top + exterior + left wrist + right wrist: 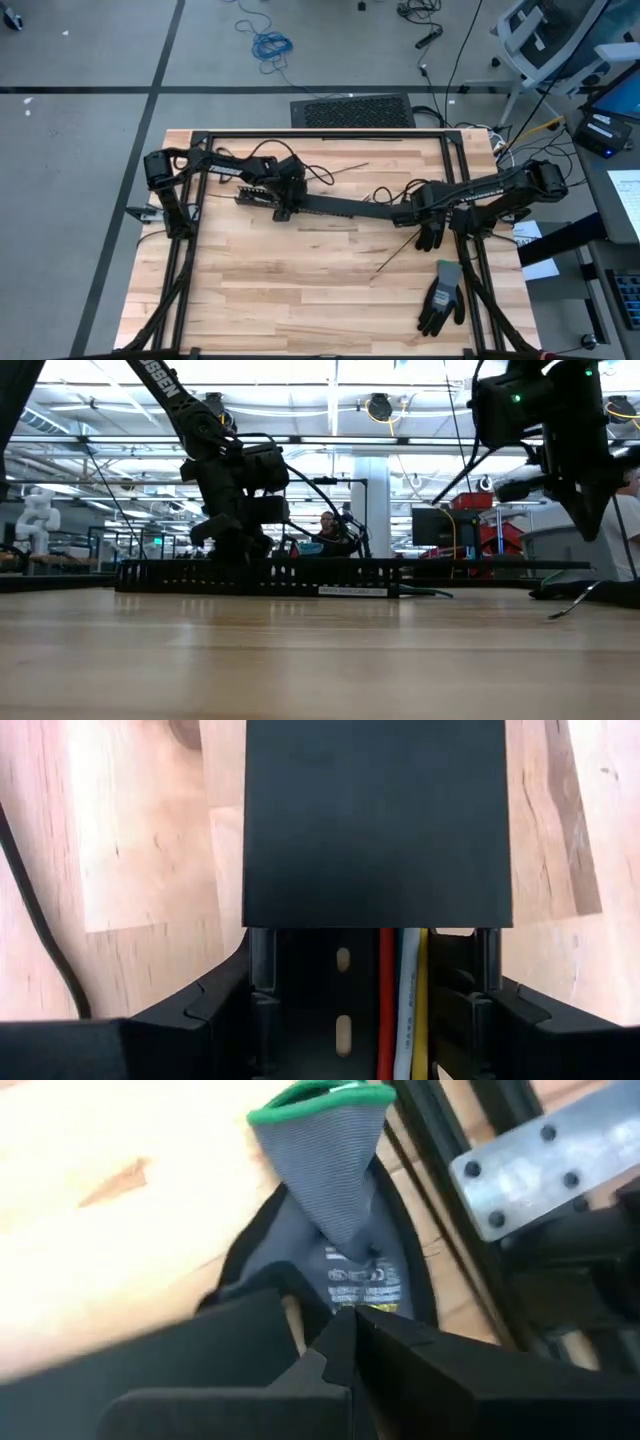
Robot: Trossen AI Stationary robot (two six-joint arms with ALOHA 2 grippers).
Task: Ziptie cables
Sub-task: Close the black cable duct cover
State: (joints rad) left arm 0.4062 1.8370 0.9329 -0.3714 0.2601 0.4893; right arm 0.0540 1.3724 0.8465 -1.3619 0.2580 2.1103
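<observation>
My left pincer [365, 1020] sits wide astride the black slotted cable tray [375, 820] holding the red, white and yellow wires [402, 1010], right pincer [345, 1342] shut near the grey glove [330, 1190]; next I'd need a zip-tie.

Bare near tabletop [270, 290] — glove [441, 298] at right edge

High view: overhead, straight down, whole pale wooden tabletop [300, 270] and both arms. Low view: table height, level across wood into room, long black slotted cable tray [260, 575] mid-distance. Left wrist view: very close above same tray [375, 820]. Right wrist view: close over grey-and-black work glove [330, 1210], shared with high view [442, 297].
</observation>
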